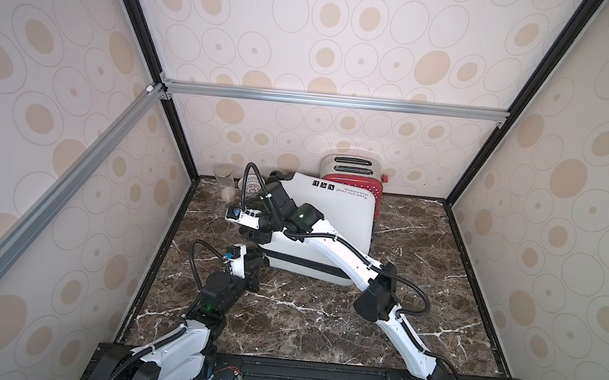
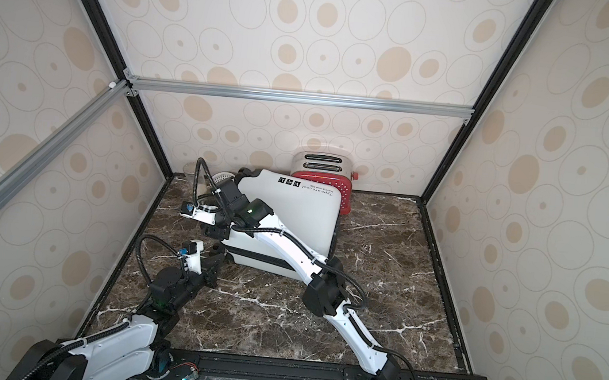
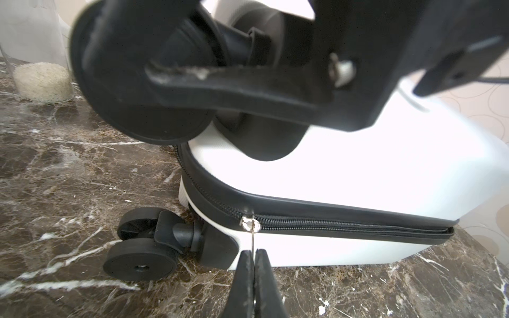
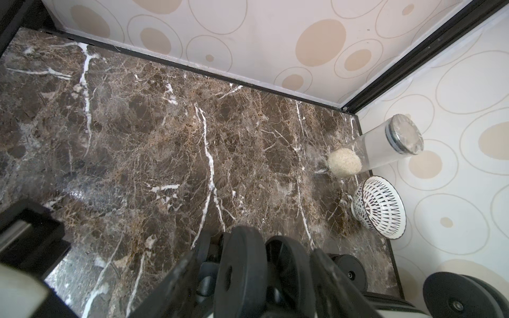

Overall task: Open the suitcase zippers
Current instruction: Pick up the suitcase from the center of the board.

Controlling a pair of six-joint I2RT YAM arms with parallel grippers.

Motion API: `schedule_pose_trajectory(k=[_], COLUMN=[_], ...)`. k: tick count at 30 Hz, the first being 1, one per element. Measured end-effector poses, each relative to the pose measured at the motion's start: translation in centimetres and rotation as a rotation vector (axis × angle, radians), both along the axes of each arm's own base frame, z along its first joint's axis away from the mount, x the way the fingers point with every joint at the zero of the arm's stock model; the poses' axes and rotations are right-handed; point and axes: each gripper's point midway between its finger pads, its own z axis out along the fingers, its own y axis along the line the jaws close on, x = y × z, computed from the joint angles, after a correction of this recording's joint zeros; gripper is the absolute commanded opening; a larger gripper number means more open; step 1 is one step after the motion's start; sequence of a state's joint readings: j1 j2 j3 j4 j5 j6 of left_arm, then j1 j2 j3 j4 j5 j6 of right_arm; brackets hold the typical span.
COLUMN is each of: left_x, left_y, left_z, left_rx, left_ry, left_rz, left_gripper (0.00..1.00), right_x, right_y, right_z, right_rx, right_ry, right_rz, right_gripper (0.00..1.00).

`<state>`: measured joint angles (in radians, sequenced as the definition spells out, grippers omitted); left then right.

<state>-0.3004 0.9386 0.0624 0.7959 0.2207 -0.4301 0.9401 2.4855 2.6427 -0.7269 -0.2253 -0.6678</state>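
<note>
Silver zipper pull tab (image 3: 251, 239) — pinched by the left gripper (image 3: 254, 252).

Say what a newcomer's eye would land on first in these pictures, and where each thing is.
A white suitcase lies on the dark marble table, in front of a red toaster at the back wall. In the left wrist view, the left gripper pinches the silver pull tab of the black zipper, while the right gripper straddles a black wheel.
</note>
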Motion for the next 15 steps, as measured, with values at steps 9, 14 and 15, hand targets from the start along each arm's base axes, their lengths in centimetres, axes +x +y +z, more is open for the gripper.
schedule_pose_trajectory(k=[9, 14, 15], left_x=[-0.5, -0.9, -1.0], left_y=[-1.1, -3.2, -3.7], left_z=[0.0, 0.0, -0.1], left_rx=[0.03, 0.045, 0.047], left_ry=[-0.008, -0.004, -0.003], left_rz=[-0.041, -0.117, -0.131], left_gripper=[0.0, 0.0, 0.0], right_x=[-0.2, -0.8, -1.0], right_y=[-1.8, -4.2, -5.0], right_z=[-1.2, -1.3, -1.3], right_rx=[-0.131, -0.2, -0.215], right_ry=[-0.058, -0.052, -0.047], right_rz=[-0.013, -0.031, -0.038], right_gripper=[0.54, 0.53, 0.53])
